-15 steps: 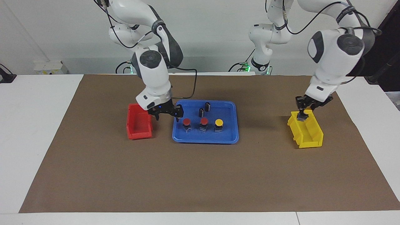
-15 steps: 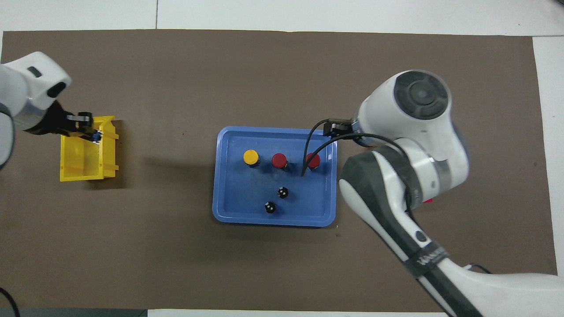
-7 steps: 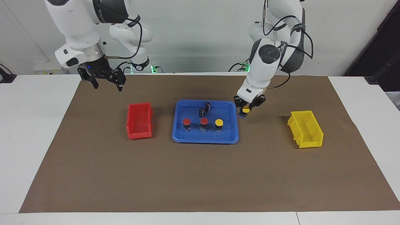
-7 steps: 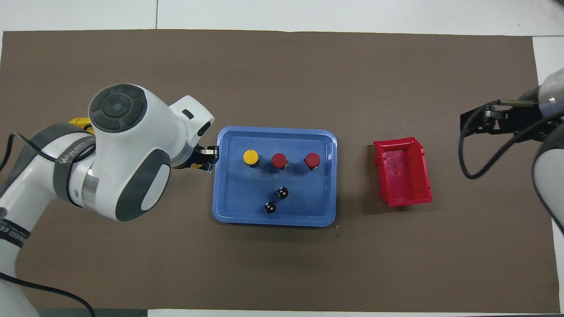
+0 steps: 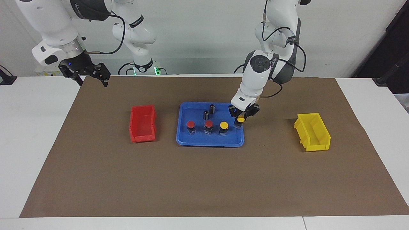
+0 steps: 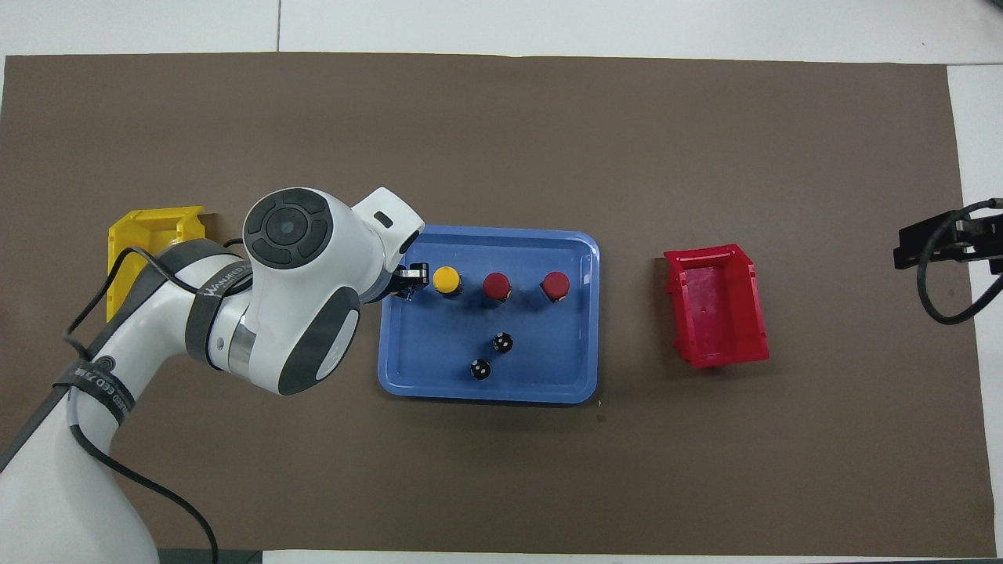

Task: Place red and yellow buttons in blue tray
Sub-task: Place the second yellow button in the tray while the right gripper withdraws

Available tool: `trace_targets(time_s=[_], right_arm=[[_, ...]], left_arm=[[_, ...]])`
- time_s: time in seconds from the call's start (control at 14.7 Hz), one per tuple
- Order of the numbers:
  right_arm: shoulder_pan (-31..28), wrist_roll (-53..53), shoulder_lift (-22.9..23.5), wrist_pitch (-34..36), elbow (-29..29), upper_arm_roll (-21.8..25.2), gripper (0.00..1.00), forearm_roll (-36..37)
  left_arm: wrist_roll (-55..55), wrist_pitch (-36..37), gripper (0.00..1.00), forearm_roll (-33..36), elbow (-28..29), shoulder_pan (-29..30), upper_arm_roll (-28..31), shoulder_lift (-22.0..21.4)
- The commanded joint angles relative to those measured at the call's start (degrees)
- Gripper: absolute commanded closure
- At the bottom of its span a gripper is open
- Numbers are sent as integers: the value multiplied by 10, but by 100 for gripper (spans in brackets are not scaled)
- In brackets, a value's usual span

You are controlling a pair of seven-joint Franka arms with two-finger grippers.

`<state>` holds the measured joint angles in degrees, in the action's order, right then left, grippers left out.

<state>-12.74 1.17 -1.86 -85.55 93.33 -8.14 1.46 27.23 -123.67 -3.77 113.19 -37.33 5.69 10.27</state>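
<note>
- Right gripper (image 5: 91, 76): raised over the edge of the brown mat (image 5: 204, 179) at the right arm's end, about midway along that side; fingers spread, carrying nothing. This arm is still drawing back.
- Red bin (image 5: 142, 123): on the mat between that end and the blue tray; looks empty.
- Blue tray (image 5: 209, 142): mid-bench, resting flat. It holds two red buttons (image 5: 190, 124) (image 5: 208, 124) and a yellow button (image 5: 224, 125) in one row, caps up, and two dark capless cylinders (image 5: 206, 114) (image 5: 212, 108) nearer the robots than the row.
- Left gripper (image 5: 242, 116): low over the tray's end toward the left arm's side, fingers clenched on the second yellow button (image 5: 240, 120). That button hangs in line with the row, beside the yellow one already set down and just inside the rim; whether its base touches the tray floor I cannot tell.
- Yellow bin (image 5: 312, 131): toward the left arm's end of the bench, well apart from the tray; nothing shows inside.
- Step, as judged: the last of four buttons is being set in place.
- Risk: the held button sits close to the rim, so a base landing on the raised edge could tip and roll out onto the mat.
- Risk: letting go while the base is off the floor could topple the top-heavy cap.
- Risk: fingers opening wide could nudge the neighbouring yellow button.
</note>
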Motion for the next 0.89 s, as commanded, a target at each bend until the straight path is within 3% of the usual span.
trace_targets(time_s=[0.0,0.27,0.34,0.48,0.55,0.82], right_arm=[[-13,-31,-17,-14,15,1,0,-15],[-14,-32,-15,-18,7,2,0,-15],[-13,-31,-15,-18,6,2,0,-15],[-14,-32,-14,-17,6,2,0,-16],[-13,-32,-14,-16,6,2,0,-16],[-12,-33,-15,-15,6,2,0,-15]], left_arm=[[2,-28,98,-13,5,-10,9,9],[2,-50,96,-13,5,-10,9,35],[2,-54,88,-13,5,-11,9,41],[0,-58,50,-13,4,-9,9,43],[0,-54,39,-13,0,-9,9,43],[-2,-49,37,-12,-9,-2,10,40]])
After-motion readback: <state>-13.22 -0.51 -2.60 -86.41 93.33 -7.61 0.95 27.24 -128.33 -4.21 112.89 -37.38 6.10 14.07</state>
